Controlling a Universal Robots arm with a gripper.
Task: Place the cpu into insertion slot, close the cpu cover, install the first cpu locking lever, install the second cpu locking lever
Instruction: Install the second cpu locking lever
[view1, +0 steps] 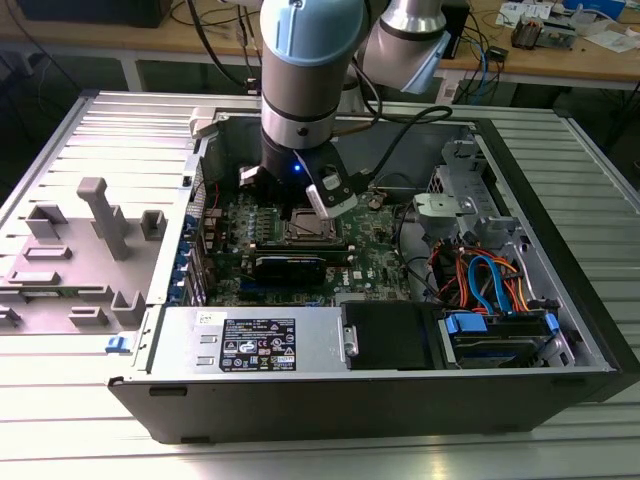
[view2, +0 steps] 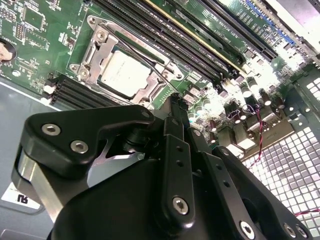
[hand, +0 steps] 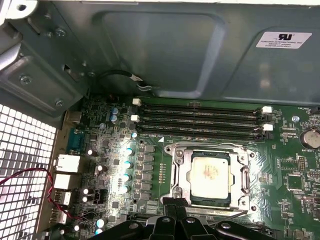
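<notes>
Inside the computer case (view1: 560, 330), cpu (hand: 210, 173) sits covered.

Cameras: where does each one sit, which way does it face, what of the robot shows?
Exterior view: off the arm, above the open computer case, looking down; shows the arm over the motherboard.
First wrist view: on the arm, looking down at the cpu under the cpu cover; the pincer at the edge.
Second wrist view: on the arm, facing the board obliquely; the pincer fills the foreground.
Both wrist views share the cpu and the memory slots.
</notes>
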